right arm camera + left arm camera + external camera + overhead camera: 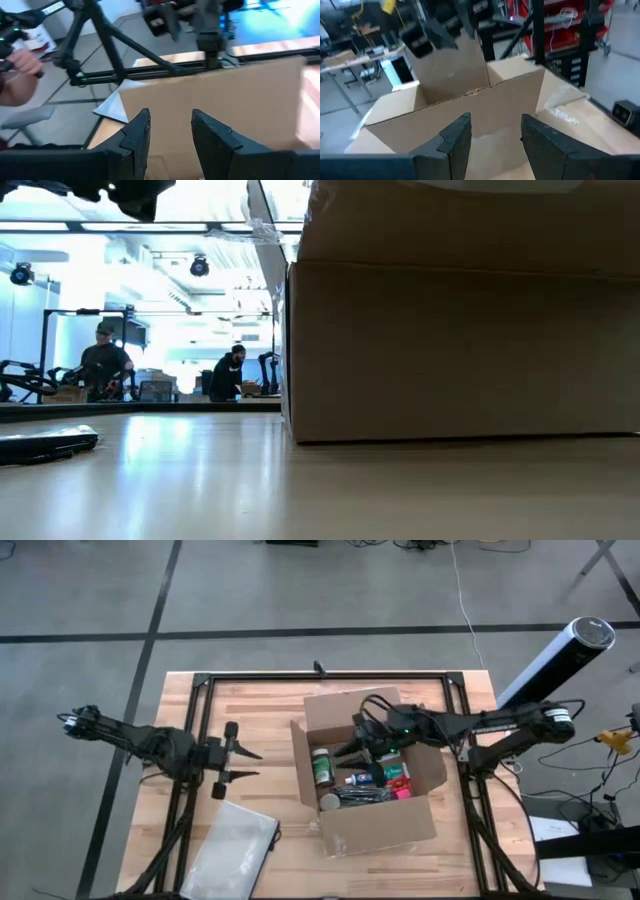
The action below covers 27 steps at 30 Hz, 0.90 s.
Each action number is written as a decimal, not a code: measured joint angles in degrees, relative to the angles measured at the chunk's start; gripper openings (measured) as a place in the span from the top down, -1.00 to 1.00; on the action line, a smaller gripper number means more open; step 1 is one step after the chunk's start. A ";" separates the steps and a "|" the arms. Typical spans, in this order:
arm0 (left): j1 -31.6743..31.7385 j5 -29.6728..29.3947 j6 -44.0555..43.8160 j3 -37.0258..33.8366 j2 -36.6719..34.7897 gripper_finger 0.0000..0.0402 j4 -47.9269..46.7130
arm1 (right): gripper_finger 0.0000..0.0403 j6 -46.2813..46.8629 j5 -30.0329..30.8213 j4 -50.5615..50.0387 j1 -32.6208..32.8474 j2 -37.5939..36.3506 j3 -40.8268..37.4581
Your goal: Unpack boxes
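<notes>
The brown cardboard box stands open on the wooden table, right of its middle, its flaps up. It fills the right of the low view. Inside lie a green-labelled jar, a red packet and several dark items. My right gripper hangs over the box's inside, pointing toward the table's left. It is open, with nothing between its fingers. My left gripper is open in the air left of the box, pointing at the box's left wall, apart from it.
A flat grey-white pouch lies at the table's near left. A black frame runs along the table's far edge and sides. A white and black cylinder stands off the table at the far right. People are in the room beyond.
</notes>
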 joint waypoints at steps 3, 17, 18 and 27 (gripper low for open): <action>0.00 0.28 -0.24 -1.76 -1.42 0.23 1.97 | 0.44 1.30 5.39 0.09 -0.05 -2.28 -2.76; 0.00 0.70 -4.17 -9.48 -3.79 0.23 12.55 | 0.41 -6.11 8.21 14.31 3.90 -3.06 -9.38; 0.00 0.70 -4.43 -9.54 -3.79 0.23 12.69 | 0.41 -6.88 8.21 14.82 3.88 -3.11 -9.49; 0.00 0.37 -4.25 -9.77 -3.76 0.23 13.71 | 0.47 -11.23 7.76 16.01 3.82 -6.07 -10.93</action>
